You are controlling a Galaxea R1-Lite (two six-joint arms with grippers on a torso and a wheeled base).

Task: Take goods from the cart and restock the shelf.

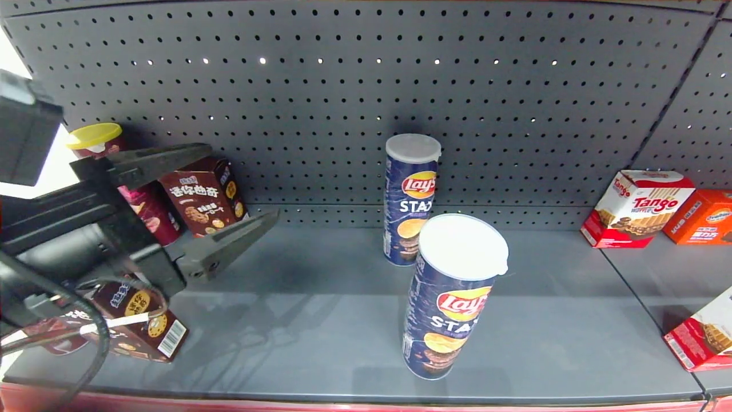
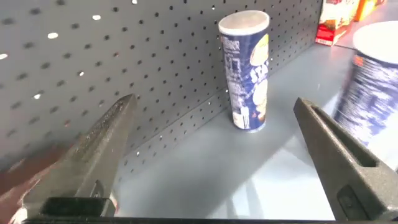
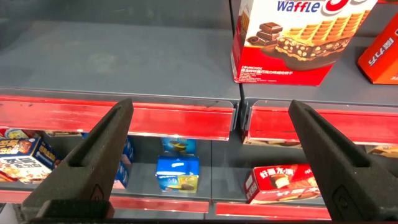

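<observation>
Left gripper, right gripper agape.

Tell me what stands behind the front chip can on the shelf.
A second chip can stands behind the front chip can, near the pegboard wall. The front can's lid covers its lower right side.

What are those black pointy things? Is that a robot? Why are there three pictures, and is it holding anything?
Yes, it is a robot stocking a shop shelf. The black prongs are its end effectors, a bit like pinching hands. The big picture comes from a camera on its head. There the left end effector hangs open over the grey shelf, holding nothing. A front chip can and a rear chip can stand upright on it. There are brown cookie boxes on the robot's left and a wafer box on its right. The two small pictures come from cameras on its wrists. The right end effector is open and empty too, facing a red edge strip.
</observation>
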